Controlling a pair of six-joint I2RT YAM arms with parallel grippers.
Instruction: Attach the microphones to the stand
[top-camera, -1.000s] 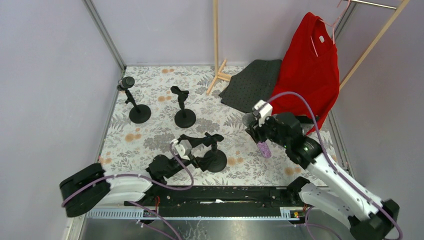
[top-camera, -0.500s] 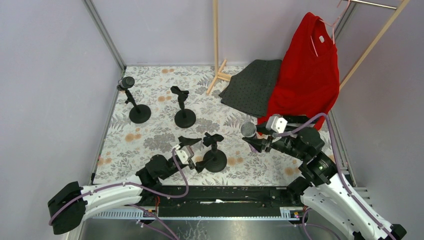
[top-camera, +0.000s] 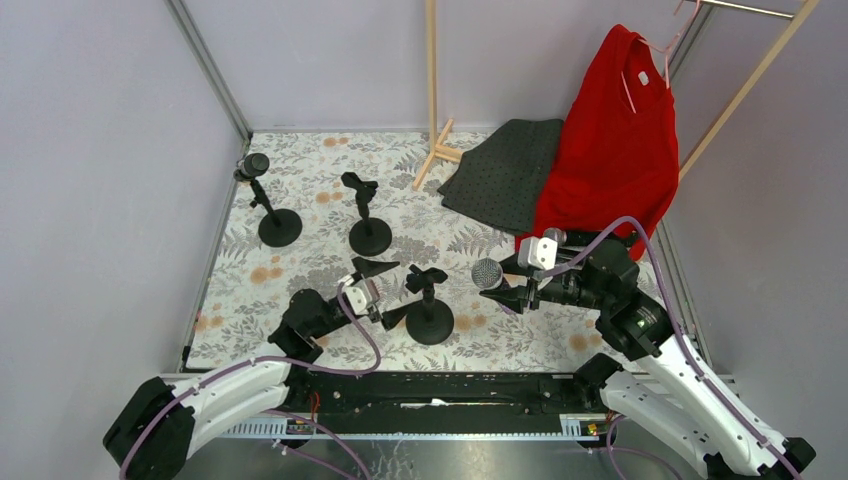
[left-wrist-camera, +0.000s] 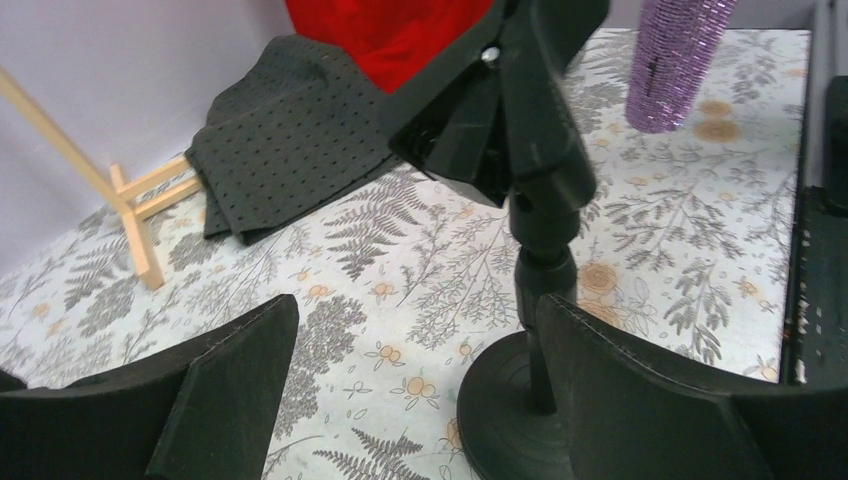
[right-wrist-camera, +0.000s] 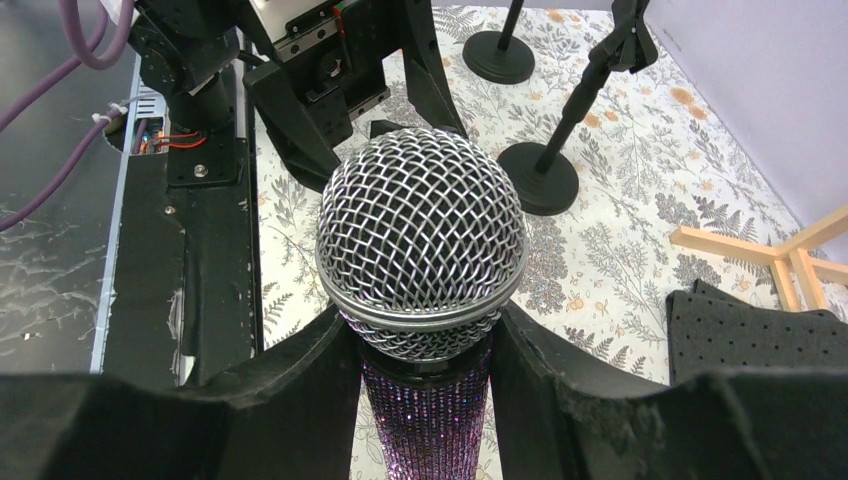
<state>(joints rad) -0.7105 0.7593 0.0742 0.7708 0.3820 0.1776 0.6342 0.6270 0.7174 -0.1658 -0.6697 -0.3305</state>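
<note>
The desk (top-camera: 300, 270), covered in a fern-print cloth, is carrying everything. At its far right a red shirt (top-camera: 610, 150) is hanging over a dark mat (top-camera: 505, 170), beside a wooden rack (top-camera: 433, 90); all of it is sitting well apart from the work.

The right claw (top-camera: 500, 290) is clamping the purple microphone (right-wrist-camera: 422, 250) just below its mesh head. The glittery body is hanging down above the desk, so its long axis is running close to upright, head uppermost. The left claw (top-camera: 385, 292) is standing wide open, its fingers (left-wrist-camera: 200, 390) stopping short of the near stand (top-camera: 430, 320) without visibly touching it.

The near stand's clip (top-camera: 428, 276) is sitting empty, just to the left of the held microphone and near it, so the right arm is the one placed to deliver. The left claw is probably getting ready to steady the stand.

Farther back, the middle stand (top-camera: 368, 235) is also waiting empty, and the far-left stand (top-camera: 278, 225) is carrying a black microphone (top-camera: 255, 165). Nothing is blocking the short path to the clip, though the open left fingers are close to the stem below it.
</note>
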